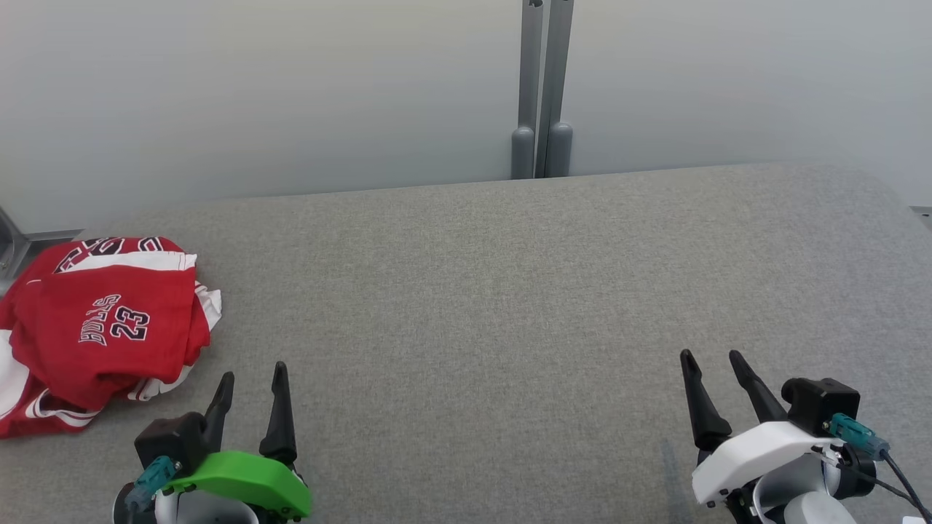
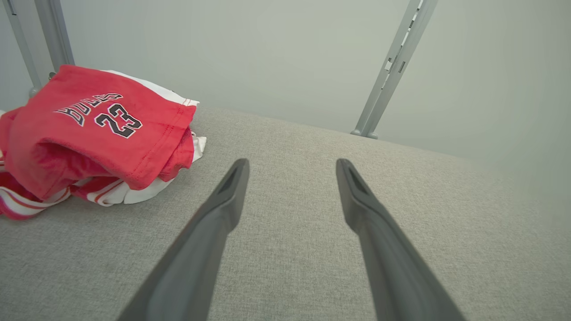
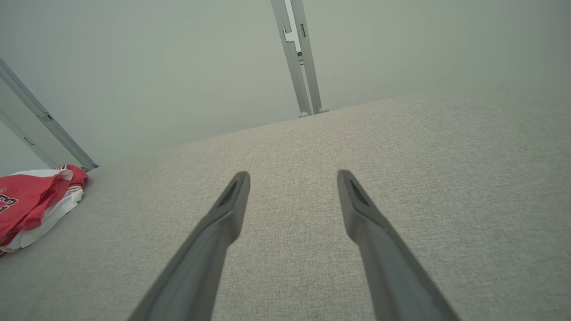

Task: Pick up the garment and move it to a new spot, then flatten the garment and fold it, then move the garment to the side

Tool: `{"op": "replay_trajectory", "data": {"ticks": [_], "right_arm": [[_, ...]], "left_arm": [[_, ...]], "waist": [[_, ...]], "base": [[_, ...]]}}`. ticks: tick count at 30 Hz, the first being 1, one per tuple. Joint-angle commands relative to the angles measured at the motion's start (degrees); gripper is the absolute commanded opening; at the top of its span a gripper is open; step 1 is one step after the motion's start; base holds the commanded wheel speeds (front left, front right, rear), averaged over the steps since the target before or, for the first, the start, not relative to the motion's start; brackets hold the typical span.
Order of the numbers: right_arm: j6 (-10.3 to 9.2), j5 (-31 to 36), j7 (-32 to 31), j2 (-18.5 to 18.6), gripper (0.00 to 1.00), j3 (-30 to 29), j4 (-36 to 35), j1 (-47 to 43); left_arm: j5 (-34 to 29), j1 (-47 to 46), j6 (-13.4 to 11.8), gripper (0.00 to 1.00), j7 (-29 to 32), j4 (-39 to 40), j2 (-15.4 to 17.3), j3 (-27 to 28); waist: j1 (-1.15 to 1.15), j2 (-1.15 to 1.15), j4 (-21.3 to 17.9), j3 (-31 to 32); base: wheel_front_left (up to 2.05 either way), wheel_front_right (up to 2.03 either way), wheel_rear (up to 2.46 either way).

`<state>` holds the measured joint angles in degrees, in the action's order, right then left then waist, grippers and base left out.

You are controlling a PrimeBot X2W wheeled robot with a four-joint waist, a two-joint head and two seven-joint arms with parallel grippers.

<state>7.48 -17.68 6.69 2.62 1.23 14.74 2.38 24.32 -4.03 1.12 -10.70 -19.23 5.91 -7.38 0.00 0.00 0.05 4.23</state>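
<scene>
The garment (image 1: 102, 327) is a red and white jersey with "BULLS 23" on it, lying crumpled in a heap at the left edge of the grey table (image 1: 510, 291). In the left wrist view the garment (image 2: 93, 133) sits to the upper left of my fingers. The right wrist view catches the garment (image 3: 31, 200) at its far left. My left gripper (image 1: 253, 372) hovers open just right of the heap, apart from it, nothing between its fingers. My right gripper (image 1: 710, 356) stands open over bare cloth at the lower right.
Two grey metal posts (image 1: 542, 94) rise behind the table's far edge against a pale wall. A metal bracket (image 1: 22, 244) sits at the far left behind the garment. The table's far right corner (image 1: 874, 182) is rounded.
</scene>
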Motion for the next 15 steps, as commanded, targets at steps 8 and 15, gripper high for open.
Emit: {"op": "replay_trajectory", "data": {"ticks": [8,15], "right_arm": [[0.02,4.73,1.10,0.32,1.00,0.18,0.54,0.40],[0.02,7.26,1.69,0.34,1.00,0.51,1.07,0.35]], "left_arm": [[-4.13,0.00,-0.01,1.00,-1.78,-0.87,0.56,-1.07],[-6.29,0.26,-0.19,1.00,-2.92,-1.26,0.68,-1.65]], "waist": [[0.00,0.00,-0.07,0.45],[0.00,0.00,-0.19,0.76]], "base": [[0.00,0.00,0.00],[0.00,0.00,0.00]]}}
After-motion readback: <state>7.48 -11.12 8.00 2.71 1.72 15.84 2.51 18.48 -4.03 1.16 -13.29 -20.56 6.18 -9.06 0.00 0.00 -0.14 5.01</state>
